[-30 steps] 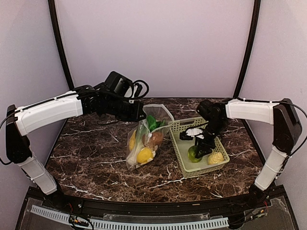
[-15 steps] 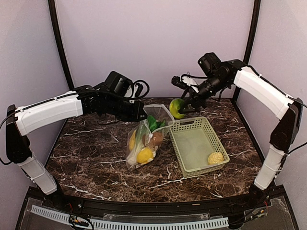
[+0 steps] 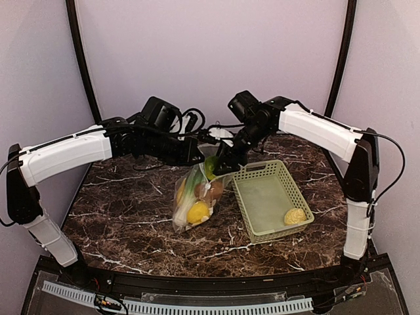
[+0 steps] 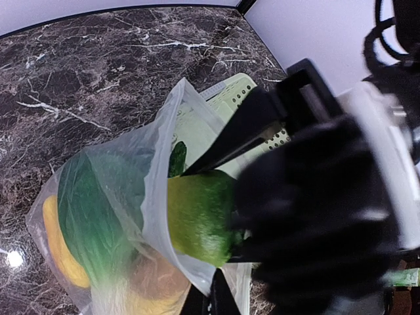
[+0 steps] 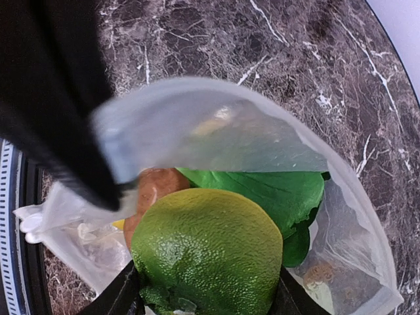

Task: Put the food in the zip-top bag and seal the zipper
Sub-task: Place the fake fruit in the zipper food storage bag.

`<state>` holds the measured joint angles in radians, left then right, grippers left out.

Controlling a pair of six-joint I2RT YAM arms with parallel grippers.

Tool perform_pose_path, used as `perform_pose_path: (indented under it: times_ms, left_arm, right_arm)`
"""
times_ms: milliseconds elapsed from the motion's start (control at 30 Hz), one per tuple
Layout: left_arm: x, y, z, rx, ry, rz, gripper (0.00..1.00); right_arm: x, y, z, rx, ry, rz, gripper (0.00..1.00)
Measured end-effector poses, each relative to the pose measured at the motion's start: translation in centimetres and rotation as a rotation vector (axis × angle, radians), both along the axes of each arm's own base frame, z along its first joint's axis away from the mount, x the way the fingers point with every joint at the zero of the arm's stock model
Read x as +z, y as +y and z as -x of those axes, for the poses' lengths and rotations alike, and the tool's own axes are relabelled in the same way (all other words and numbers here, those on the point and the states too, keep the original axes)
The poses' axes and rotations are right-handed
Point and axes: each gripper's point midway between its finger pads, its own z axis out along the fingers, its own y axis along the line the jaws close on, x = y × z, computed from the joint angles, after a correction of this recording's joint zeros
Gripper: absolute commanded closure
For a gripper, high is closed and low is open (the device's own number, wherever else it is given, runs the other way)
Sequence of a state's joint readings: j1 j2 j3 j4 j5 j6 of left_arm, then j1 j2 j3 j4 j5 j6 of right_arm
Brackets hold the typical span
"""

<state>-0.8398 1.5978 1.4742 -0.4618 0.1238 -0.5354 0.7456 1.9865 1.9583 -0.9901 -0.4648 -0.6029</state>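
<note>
The clear zip-top bag (image 3: 194, 194) lies on the table with its mouth lifted. My left gripper (image 3: 191, 156) is shut on the bag's mouth edge (image 4: 172, 230) and holds it open. My right gripper (image 3: 222, 164) is shut on the green round fruit (image 5: 207, 252) and holds it in the bag's mouth (image 4: 200, 216). Inside the bag are a yellow lemon piece (image 3: 197, 212), the brown one (image 5: 154, 187) and the leek's green leaves (image 5: 275, 190). The pale bumpy one (image 3: 295, 216) lies in the basket. The zipper strip does not show clearly.
The light green mesh basket (image 3: 261, 167) stands right of the bag, close to my right arm. The left gripper's black finger (image 5: 59, 98) fills the upper left of the right wrist view. The dark marble table (image 3: 118, 203) spreads around them.
My right gripper lifted the green fruit out of the basket, swung up and left, and now holds it at the bag's mouth. The left gripper has kept its hold on the bag.
</note>
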Motion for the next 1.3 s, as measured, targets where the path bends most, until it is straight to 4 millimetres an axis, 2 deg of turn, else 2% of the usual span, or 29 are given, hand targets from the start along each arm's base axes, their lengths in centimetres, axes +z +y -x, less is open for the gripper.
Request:
perform_pose_path:
  times_ms: [133,367,467,567,700,933,1167,1300]
  left_arm:
    - [0.5,0.0,0.3,-0.01,-0.007,0.02,0.99]
    - [0.8,0.1,0.2,-0.003,-0.02,0.028,0.99]
    - [0.9,0.3,0.1,0.008,-0.029,0.025,0.99]
    - [0.9,0.6,0.1,0.016,-0.037,0.023,0.99]
    - [1.0,1.2,0.2,0.03,-0.048,0.02,0.99]
    - [0.7,1.9,0.6,0.04,-0.05,0.016,0.99]
    - [0.9,2.2,0.5,0.053,-0.068,0.021,0.99]
    - [1.0,2.5,0.6,0.06,-0.075,0.021,0.99]
  right_arm:
    - [-1.3,0.7,-0.9,-0.045,0.026,0.006,0.45]
    - [0.4,3.0,-1.1,-0.088,0.107,-0.121,0.41]
    - [0.4,4.0,-0.8,-0.082,0.159,-0.153,0.41]
    - [-0.5,4.7,-0.2,-0.073,0.219,-0.156,0.4]
    - [-1.1,5.4,1.1,-0.05,0.275,-0.16,0.34]
    - [-1.7,5.7,3.0,-0.014,0.358,-0.164,0.22]
    - [-1.5,5.8,3.3,-0.016,0.385,-0.168,0.12]
    - [-1.3,5.6,3.2,-0.023,0.386,-0.168,0.11]
